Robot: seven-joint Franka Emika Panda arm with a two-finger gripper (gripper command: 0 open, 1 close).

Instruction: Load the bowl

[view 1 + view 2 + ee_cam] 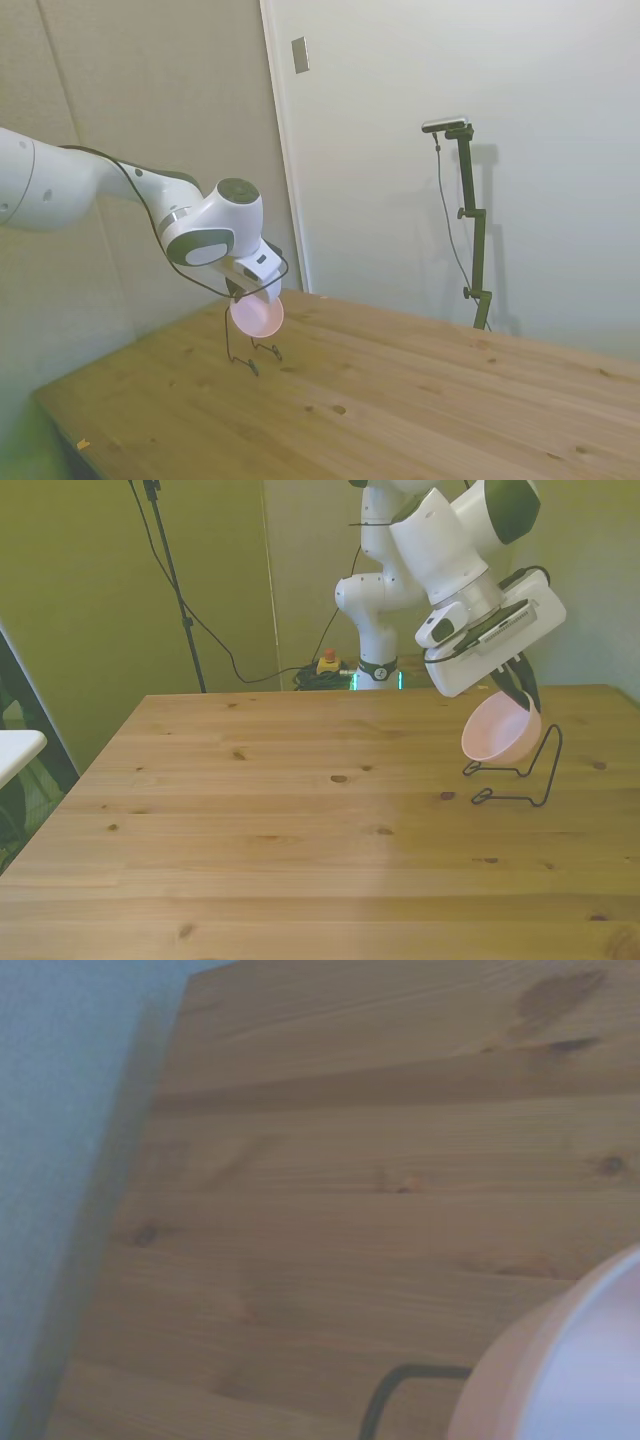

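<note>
The pale pink bowl [500, 730] hangs at the right of the front view, held up off the wooden surface [300, 830] by the hand [522, 695], whose dark fingers [527, 692] are clenched on the bowl's upper rim. The bowl is tilted, its opening turned toward the frame's upper left in the front view, so the smooth inside shows. Just beneath and to the right of it stands the thin black wire stand [530, 775], with one upright loop rising at the far right and two small feet resting on the surface; the bowl's lower edge sits very near the stand's low front wire, though from these angles I cannot tell for sure whether they touch. In the side view the bowl [257, 316] appears left of centre, under the white arm [210, 230] that comes in from the left edge, and the wire stand [250, 355] shows as a thin dark outline directly below it, near the surface's far left corner. The wrist view is soft and close: a curved pink part of the bowl [560, 1360] fills the lower right corner, a bent piece of the black wire [400, 1385] lies beside it, and the pine boards [380, 1190] fill most of the frame.
</note>
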